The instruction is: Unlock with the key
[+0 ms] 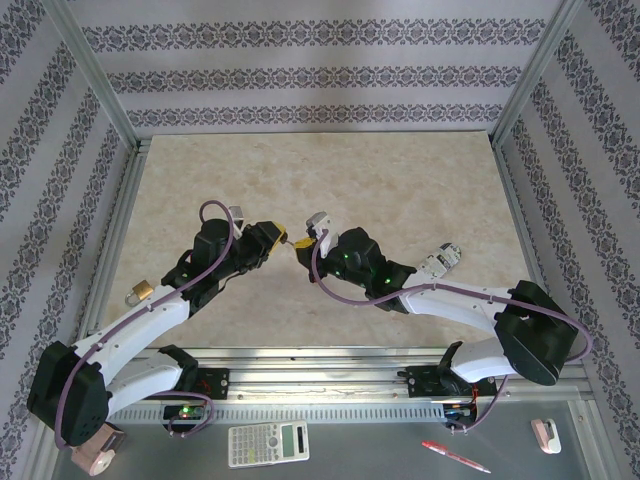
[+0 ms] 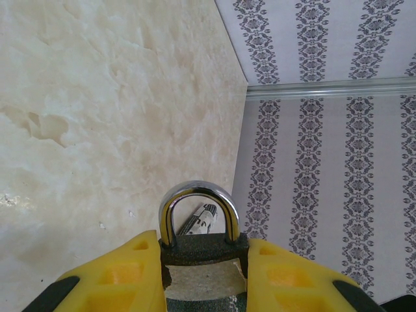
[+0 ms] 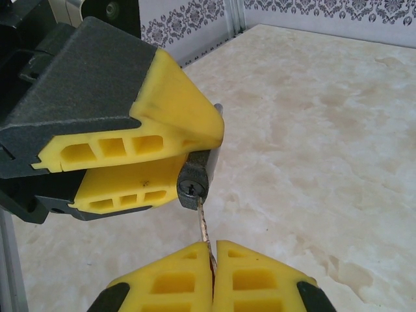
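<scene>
My left gripper (image 2: 203, 263) is shut on a dark padlock (image 2: 203, 250), its yellow fingers (image 2: 123, 273) clamping the body from both sides. The chrome shackle (image 2: 198, 195) is closed and points away from the wrist. In the right wrist view the padlock's keyhole face (image 3: 193, 188) pokes out from between the left gripper's fingers (image 3: 162, 136). My right gripper (image 3: 213, 250) is shut on a thin key (image 3: 203, 222), whose tip touches the lower edge of the keyhole. From above, both grippers (image 1: 275, 238) (image 1: 318, 241) meet over the middle of the table.
A brass padlock (image 1: 138, 293) lies near the table's left edge by the left arm. A silver and white object (image 1: 440, 260) lies just behind the right arm's forearm. A calculator (image 1: 268, 443) and a red pen (image 1: 455, 456) sit below the rail, off the marble-patterned table (image 1: 400, 180).
</scene>
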